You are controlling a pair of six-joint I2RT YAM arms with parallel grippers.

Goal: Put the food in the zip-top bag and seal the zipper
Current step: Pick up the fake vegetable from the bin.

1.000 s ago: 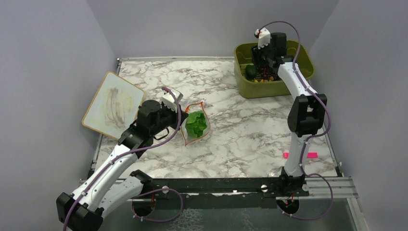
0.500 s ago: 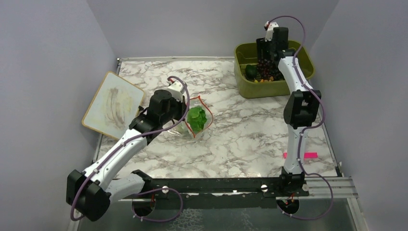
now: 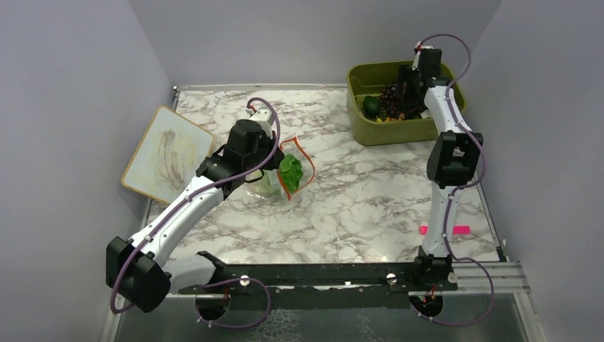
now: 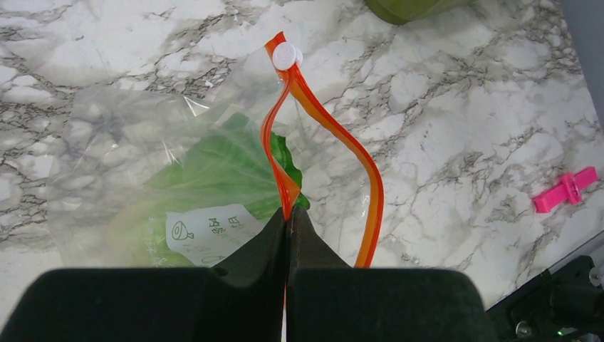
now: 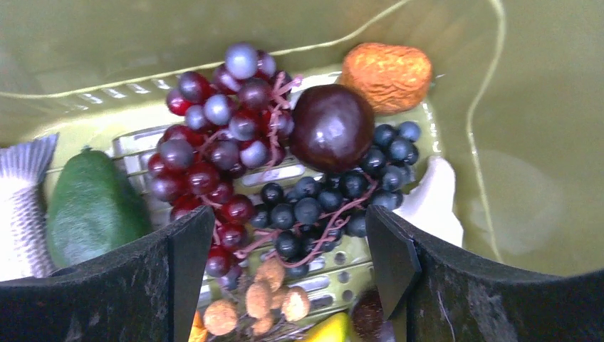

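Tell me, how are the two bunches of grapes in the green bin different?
The red-purple bunch has bigger, reddish grapes; the dark bunch has smaller, blue-black ones. The red-purple bunch lies beside the green piece; the dark bunch lies beside a round maroon fruit. Both rest in the bin, and the open right tool hangs above them, holding neither.

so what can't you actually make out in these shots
Left wrist view: the left gripper, pinching the zipper, hides the near part of the zip-top bag and lettuce.
Right wrist view: the fish is cut off by the left edge, a yellow piece by the bottom edge.
Top view: the right arm covers part of the bin; its smaller food is too small to tell.
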